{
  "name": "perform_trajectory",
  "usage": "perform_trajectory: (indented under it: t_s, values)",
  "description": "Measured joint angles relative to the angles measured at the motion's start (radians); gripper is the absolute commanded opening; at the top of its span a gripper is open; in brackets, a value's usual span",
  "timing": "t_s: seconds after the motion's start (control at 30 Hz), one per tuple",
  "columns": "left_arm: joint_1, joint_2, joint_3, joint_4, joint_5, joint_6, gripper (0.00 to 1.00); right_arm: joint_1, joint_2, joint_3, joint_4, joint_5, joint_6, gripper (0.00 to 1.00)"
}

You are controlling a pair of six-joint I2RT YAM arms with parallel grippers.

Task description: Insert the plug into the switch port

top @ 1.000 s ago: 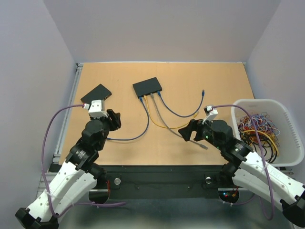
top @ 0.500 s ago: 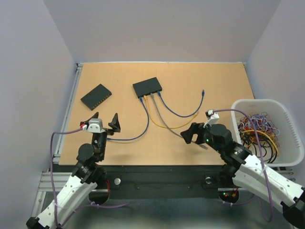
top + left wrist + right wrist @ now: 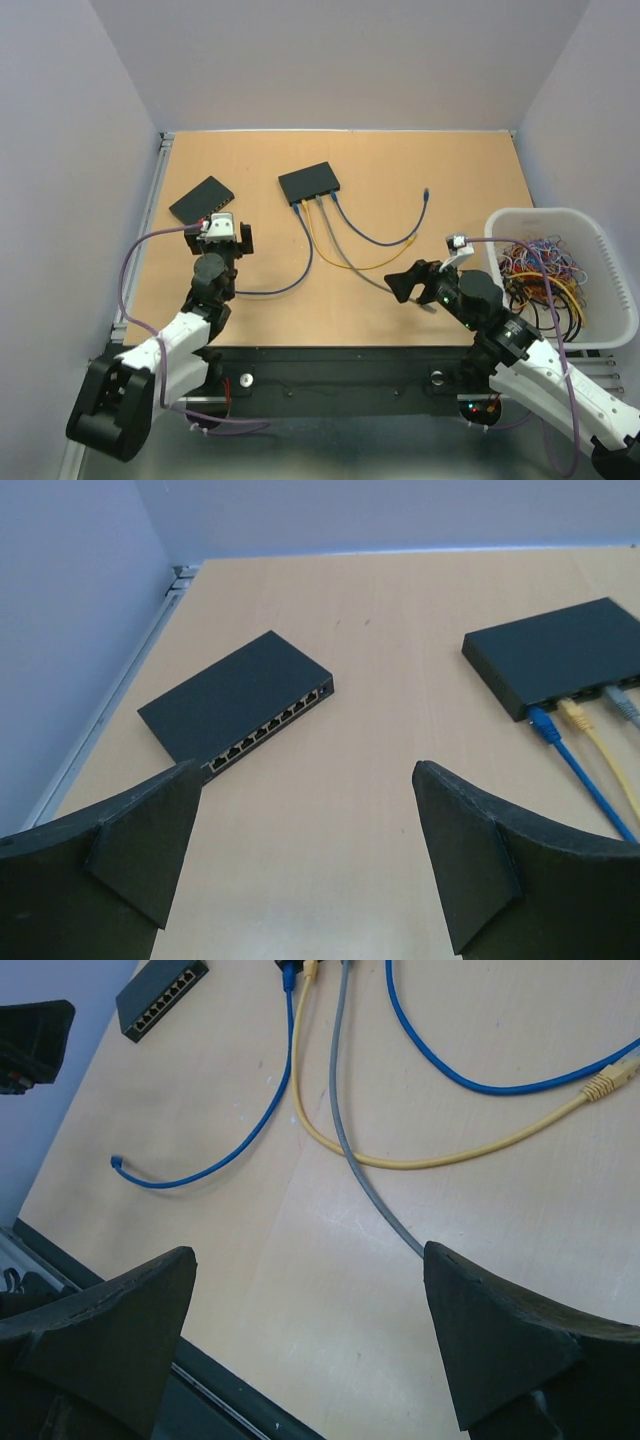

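Left wrist: L gripper (image 3: 307, 780) spread, empty, facing switch (image 3: 237, 708); R gripper (image 3: 308, 1255) spread, empty.

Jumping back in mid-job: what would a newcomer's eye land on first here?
Probably the black switch at the back centre, with blue, yellow and grey cables fanning from it toward the arms. Next, the white basket on the right, stuffed with tangled coloured wires, and a second switch with empty ports on the left. The left gripper and the right gripper both hang open and empty.
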Motion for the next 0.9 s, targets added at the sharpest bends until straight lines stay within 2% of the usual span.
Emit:
perform_trajectory:
  t_s: [0.33, 0.57, 0.9]
  values:
    - [0.212, 0.365, 0.034, 0.232, 0.150, -0.088, 0.99, 0.000, 0.027, 0.000, 0.001, 0.005, 0.002, 1.00]
    - [0.237, 0.469, 0.056, 0.361, 0.226, -0.060, 0.99, 0.000, 0.038, 0.000, 0.006, 0.005, 0.000, 1.00]
    - [0.269, 0.582, 0.055, 0.379, 0.224, -0.069, 0.99, 0.000, -0.012, -0.084, 0.090, -0.019, -0.015, 1.00]
